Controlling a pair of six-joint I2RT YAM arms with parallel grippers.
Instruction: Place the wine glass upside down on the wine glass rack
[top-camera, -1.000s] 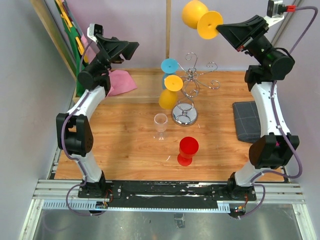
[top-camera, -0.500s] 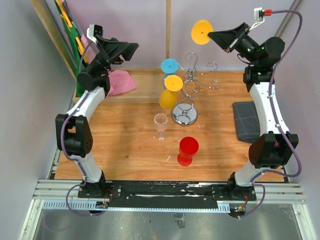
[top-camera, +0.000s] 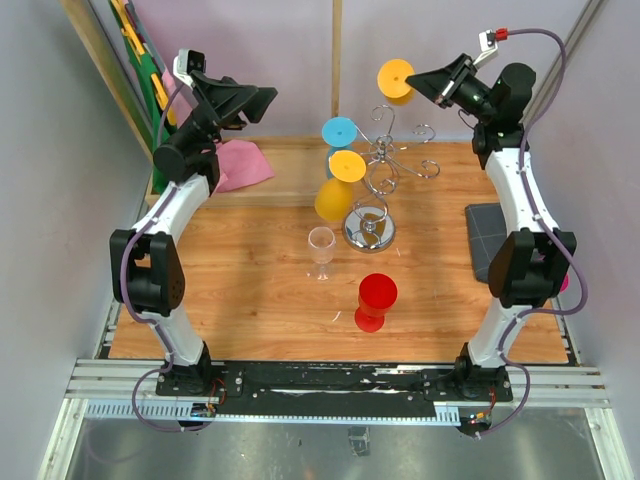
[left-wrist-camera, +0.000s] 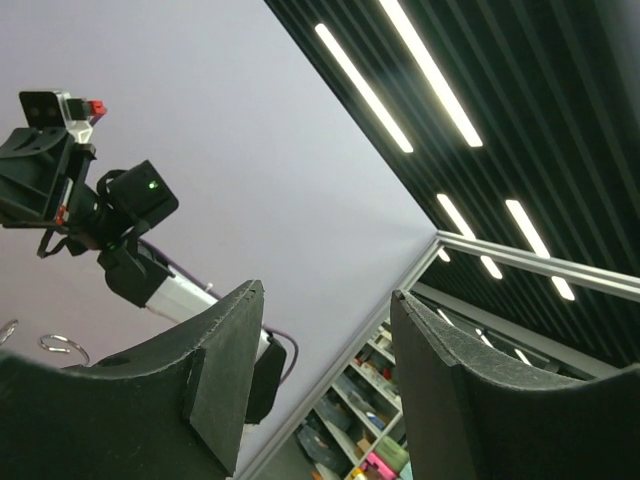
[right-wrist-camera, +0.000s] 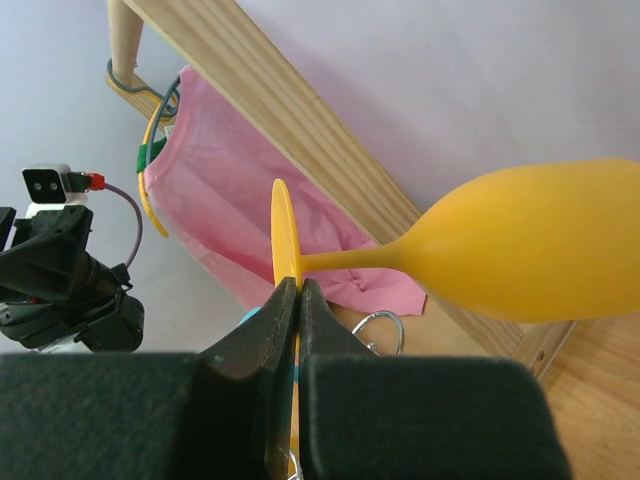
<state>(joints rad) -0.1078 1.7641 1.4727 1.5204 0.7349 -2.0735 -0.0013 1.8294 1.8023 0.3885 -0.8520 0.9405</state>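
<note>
In the right gripper (right-wrist-camera: 296, 292), yellow wine glass (right-wrist-camera: 520, 240), seemingly above the rack (top-camera: 370, 236).

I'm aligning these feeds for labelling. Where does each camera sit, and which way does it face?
Top external: above and behind the bases, looking down on wooden table and shiny chrome wire rack; both arms show.
Left wrist: tilted up at ceiling lights; open left end effector shows.
Right wrist: looks along right end effector, shut on yellow plastic wine glass's foot.
Shared: top and right wrist see the pink cloth.
</note>
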